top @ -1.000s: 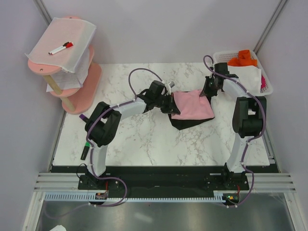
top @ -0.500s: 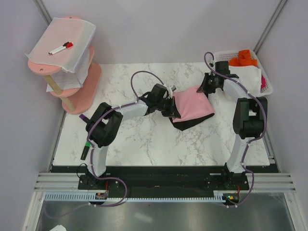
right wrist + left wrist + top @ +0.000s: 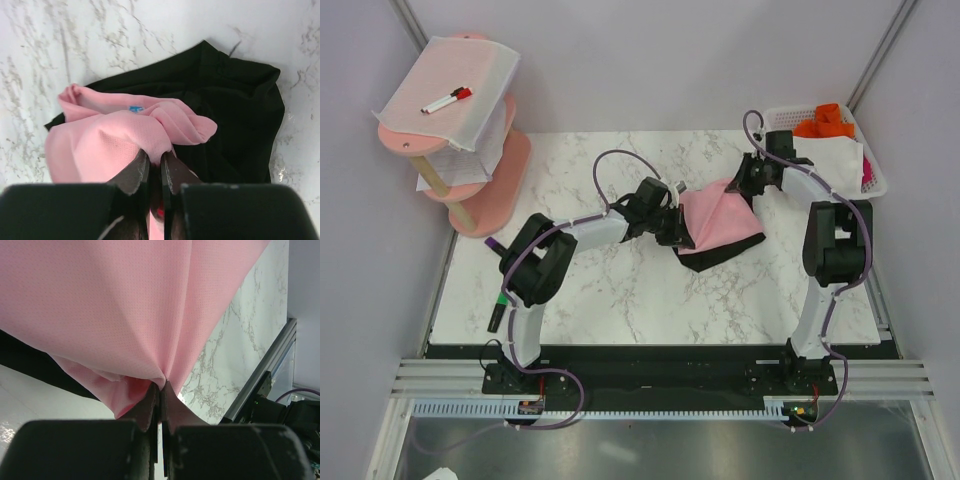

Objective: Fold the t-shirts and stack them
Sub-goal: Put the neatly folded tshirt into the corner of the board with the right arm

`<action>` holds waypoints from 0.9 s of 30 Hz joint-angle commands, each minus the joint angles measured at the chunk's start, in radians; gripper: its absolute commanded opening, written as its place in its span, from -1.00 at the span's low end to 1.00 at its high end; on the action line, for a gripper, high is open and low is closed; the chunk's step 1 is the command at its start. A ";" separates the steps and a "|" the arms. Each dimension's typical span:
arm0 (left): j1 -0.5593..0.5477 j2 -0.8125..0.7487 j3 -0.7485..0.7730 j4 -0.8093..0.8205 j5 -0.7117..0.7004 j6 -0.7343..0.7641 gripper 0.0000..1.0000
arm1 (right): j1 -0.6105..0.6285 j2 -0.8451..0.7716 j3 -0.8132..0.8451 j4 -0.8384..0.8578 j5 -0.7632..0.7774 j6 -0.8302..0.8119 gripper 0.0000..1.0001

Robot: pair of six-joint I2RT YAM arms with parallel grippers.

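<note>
The pink shirt hangs over the black shirt, in the far right part of the counter, nearer to its right edge than to its left one. The black shirt lies flat on the counter as a compact dark shape and looks already folded, though I cannot tell how neatly. The pink one is bunched and pulled into creases, so I judge its fold is not finished. What is left is to lay it smooth and square on the black one. The left gripper has its fingers pressed together on the left edge of the pink cloth, which fans out from the tips. The right gripper pinches the far right corner of the same shirt, with the black shirt just below it.
</note>
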 commanded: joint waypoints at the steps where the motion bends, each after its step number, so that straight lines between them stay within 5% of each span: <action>1: -0.012 -0.022 -0.013 -0.020 -0.002 0.006 -0.96 | -0.002 0.046 0.012 0.009 0.035 0.003 -0.64; 2: -0.012 -0.022 -0.009 -0.022 -0.001 0.005 -0.96 | -0.002 0.041 0.012 0.002 0.050 0.000 -0.41; 3: -0.015 -0.022 -0.009 -0.023 0.001 0.009 -0.96 | -0.002 0.022 0.009 0.001 0.079 -0.003 0.06; 5: -0.018 -0.027 -0.009 -0.040 -0.002 0.023 -0.90 | -0.002 -0.012 -0.007 0.002 0.113 -0.015 0.43; 6: -0.017 -0.035 -0.019 -0.043 -0.016 0.028 -0.55 | -0.002 -0.058 -0.013 0.002 0.151 -0.021 0.82; 7: -0.018 -0.060 -0.029 -0.046 -0.033 0.034 -0.33 | -0.003 -0.084 -0.028 0.002 0.164 -0.027 0.96; 8: -0.018 -0.079 -0.040 -0.049 -0.056 0.043 -0.08 | 0.000 -0.110 -0.036 0.007 0.176 -0.038 0.96; 9: -0.018 -0.102 -0.060 -0.051 -0.100 0.052 0.42 | 0.000 -0.161 -0.043 0.008 0.190 -0.041 0.96; 11: -0.018 -0.166 -0.078 -0.065 -0.142 0.081 0.89 | 0.000 -0.211 -0.082 0.034 0.202 -0.041 0.96; 15: -0.017 -0.237 -0.056 -0.123 -0.270 0.138 1.00 | 0.005 -0.326 -0.140 0.077 0.164 -0.029 0.96; 19: -0.015 -0.223 0.009 -0.164 -0.304 0.182 1.00 | 0.012 -0.376 -0.235 0.162 0.051 0.003 0.94; 21: -0.012 -0.185 0.062 -0.169 -0.288 0.189 0.93 | 0.018 -0.379 -0.270 0.229 -0.031 0.020 0.60; 22: -0.012 -0.170 0.084 -0.166 -0.272 0.189 0.70 | 0.018 -0.374 -0.310 0.257 -0.064 0.043 0.21; 23: -0.009 -0.148 0.128 -0.163 -0.259 0.184 0.33 | 0.018 -0.367 -0.326 0.299 -0.109 0.060 -0.94; 24: -0.006 -0.109 0.154 -0.161 -0.222 0.180 -0.66 | 0.018 -0.350 -0.341 0.317 -0.121 0.078 -1.00; 25: -0.005 -0.084 0.179 -0.157 -0.206 0.172 -0.96 | 0.018 -0.344 -0.390 0.391 -0.152 0.133 -1.00; 27: 0.000 -0.024 0.245 -0.126 -0.154 0.150 -0.96 | 0.018 -0.319 -0.441 0.497 -0.235 0.188 -1.00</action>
